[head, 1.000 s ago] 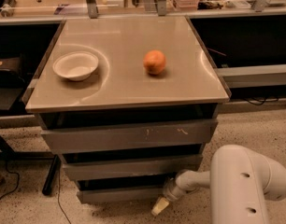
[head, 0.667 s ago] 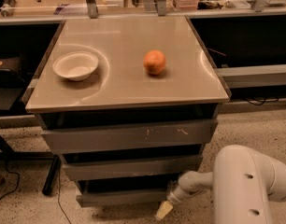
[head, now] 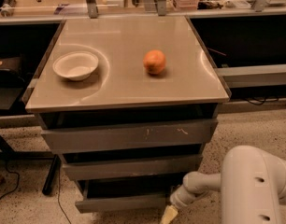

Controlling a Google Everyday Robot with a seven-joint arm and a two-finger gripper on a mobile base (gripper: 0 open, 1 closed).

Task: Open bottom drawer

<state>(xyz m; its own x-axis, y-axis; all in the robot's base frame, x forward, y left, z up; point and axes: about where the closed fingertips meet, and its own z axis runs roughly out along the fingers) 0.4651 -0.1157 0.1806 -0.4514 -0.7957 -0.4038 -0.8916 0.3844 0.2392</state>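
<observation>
Tan-topped cabinet [head: 124,85] with a bowl [head: 75,65] and an orange [head: 154,62] on it, ignore those. Your bottom drawer [head: 120,202] is the lowest grey front, running left to right, and looks a bit out already. Your gripper [head: 170,213] sits low just beside its right end, so the drawer lies to its left. Can't tell if it's open or closed. I'd guess the pull goes toward the camera

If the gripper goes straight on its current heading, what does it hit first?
Probably the speckled floor: the gripper points down-left, low by the bottom drawer's right end. Depth unclear; it might clip that corner.
</observation>
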